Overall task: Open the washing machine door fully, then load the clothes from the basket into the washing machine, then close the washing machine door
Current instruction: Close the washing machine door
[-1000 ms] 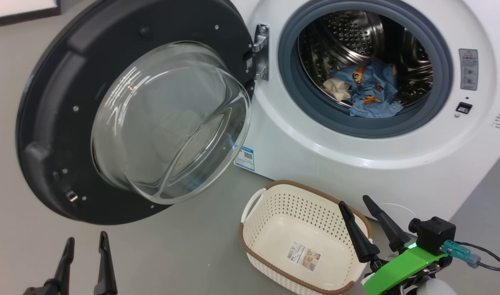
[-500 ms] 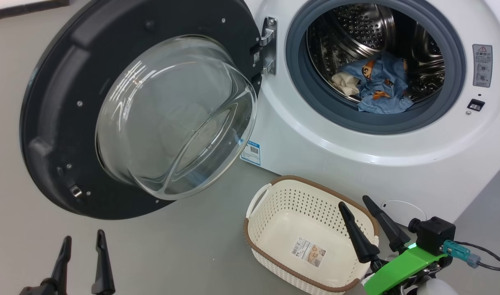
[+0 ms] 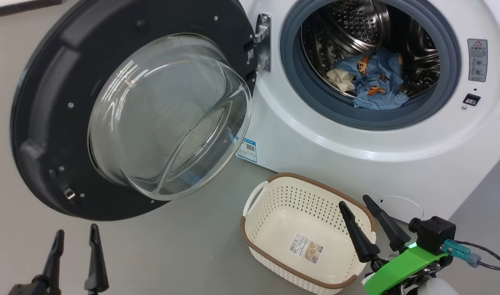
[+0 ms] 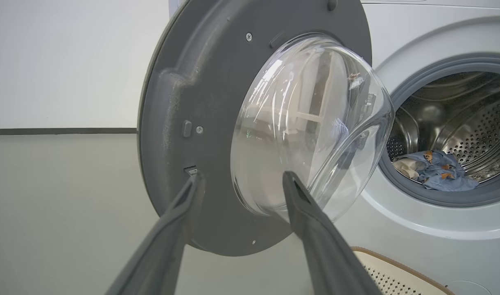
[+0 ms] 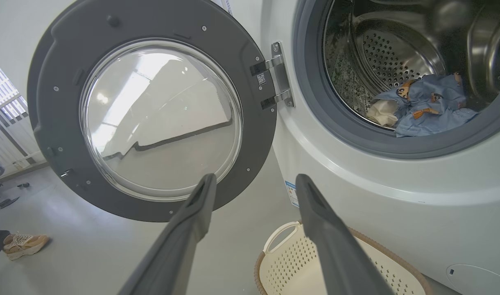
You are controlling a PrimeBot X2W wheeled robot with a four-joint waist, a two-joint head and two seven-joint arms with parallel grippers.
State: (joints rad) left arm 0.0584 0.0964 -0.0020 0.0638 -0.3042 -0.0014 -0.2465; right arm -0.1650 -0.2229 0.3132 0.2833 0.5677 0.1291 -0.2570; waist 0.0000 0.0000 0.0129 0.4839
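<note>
The washing machine [image 3: 315, 135] stands with its door [image 3: 49, 102] swung wide open to the left, glass bowl facing me. The clothes [image 3: 372, 80], light blue with orange figures, lie in the steel drum. On the floor in front, the basket [image 3: 274, 196] holds nothing but its label. My left gripper [image 3: 77, 229] is open at the lower left, below the door. My right gripper [image 3: 354, 200] is open over the basket's right end. In the left wrist view the left gripper [image 4: 242, 175] points at the door's [image 4: 184, 82] lower edge. In the right wrist view the right gripper [image 5: 254, 177] points between the door [image 5: 53, 82] and the drum.
Grey floor spreads left of the basket and under the door. A person's shoe [image 5: 22, 243] rests on the floor at the far left of the right wrist view. A blue sticker [image 3: 246, 149] marks the machine's lower front.
The head view has shifted a little, so the whole picture slid. Door, basket and clothes keep their places, and both grippers stay open.
</note>
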